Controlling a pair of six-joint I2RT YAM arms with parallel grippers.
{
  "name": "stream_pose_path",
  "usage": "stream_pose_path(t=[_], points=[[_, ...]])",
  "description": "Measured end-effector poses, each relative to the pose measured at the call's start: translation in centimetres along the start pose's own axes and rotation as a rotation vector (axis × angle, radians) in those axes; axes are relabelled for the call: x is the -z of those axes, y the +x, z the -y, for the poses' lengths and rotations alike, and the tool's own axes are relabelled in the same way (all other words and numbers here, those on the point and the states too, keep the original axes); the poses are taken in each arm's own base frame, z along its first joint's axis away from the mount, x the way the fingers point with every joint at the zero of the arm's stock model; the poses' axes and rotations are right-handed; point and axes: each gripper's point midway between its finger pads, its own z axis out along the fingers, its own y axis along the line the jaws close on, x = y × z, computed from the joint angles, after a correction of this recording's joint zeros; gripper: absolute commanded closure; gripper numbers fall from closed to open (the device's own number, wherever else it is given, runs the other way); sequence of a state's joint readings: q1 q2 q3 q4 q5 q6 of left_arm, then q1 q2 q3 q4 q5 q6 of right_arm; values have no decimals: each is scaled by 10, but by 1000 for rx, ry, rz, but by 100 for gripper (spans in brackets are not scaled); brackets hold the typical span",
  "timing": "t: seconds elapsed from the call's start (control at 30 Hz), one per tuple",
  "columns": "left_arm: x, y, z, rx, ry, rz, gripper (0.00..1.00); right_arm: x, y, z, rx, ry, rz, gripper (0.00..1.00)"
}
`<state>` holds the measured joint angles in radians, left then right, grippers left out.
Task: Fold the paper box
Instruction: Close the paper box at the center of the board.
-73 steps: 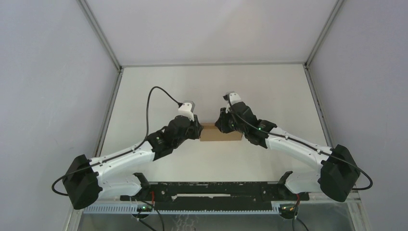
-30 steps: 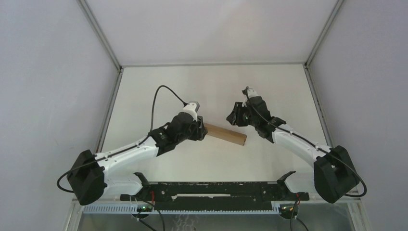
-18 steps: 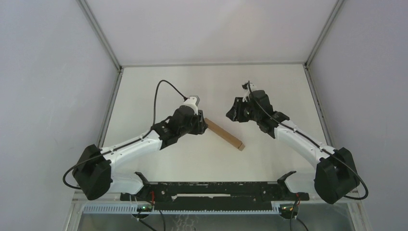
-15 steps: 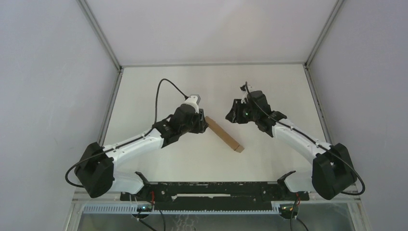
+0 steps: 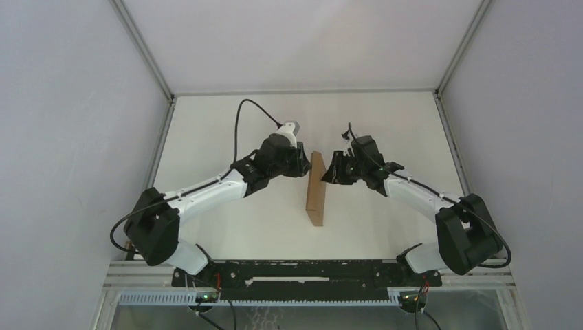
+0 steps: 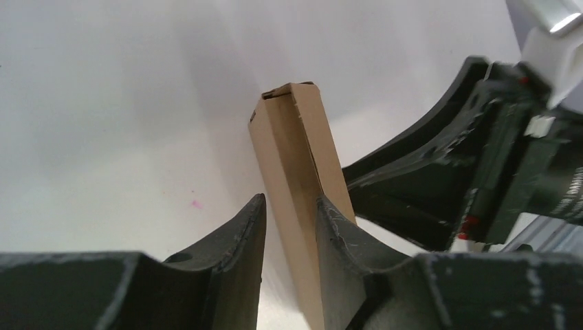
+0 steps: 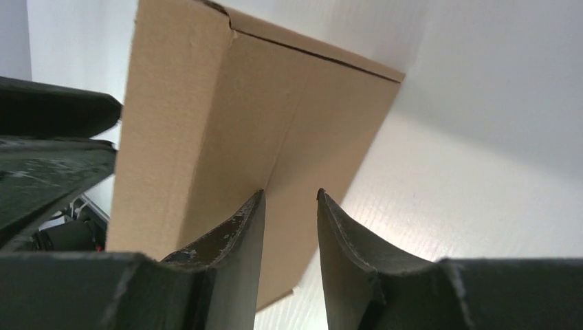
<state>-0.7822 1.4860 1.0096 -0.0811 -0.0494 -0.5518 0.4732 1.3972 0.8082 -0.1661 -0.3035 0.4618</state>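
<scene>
**At mid-table: box on edge between my two grippers**

At the middle of the table [image 5: 227, 130], the brown box [image 5: 316, 189] is turned up on edge. Its thin side faces the overhead camera and its length runs from the far side toward my bases. My left gripper [image 5: 304, 167] comes in from the left at the far end, and the thin box stands beyond its fingertips. Seen from that wrist, one finger [image 6: 337, 234] overlaps the cardboard. A sliver of white table shows between the other finger and the box (I am not clamping it). My right gripper [image 5: 331, 172] faces the opposite broad side, near the same end. Its jaws stand parted with nothing between them, the tips aimed at a crease on the box face. Whether they touch it, I cannot tell.
</scene>
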Motion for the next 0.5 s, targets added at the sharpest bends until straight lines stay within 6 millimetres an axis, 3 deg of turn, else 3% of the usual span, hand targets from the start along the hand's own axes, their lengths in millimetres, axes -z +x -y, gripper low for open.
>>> stream_pose_path(t=[0.23, 0.5], points=[[-5, -2, 11, 30, 47, 2, 65, -2, 25, 15, -61, 7, -57, 59], [-8, -1, 20, 52, 85, 1, 65, 3, 33, 24, -96, 24, -58, 59]])
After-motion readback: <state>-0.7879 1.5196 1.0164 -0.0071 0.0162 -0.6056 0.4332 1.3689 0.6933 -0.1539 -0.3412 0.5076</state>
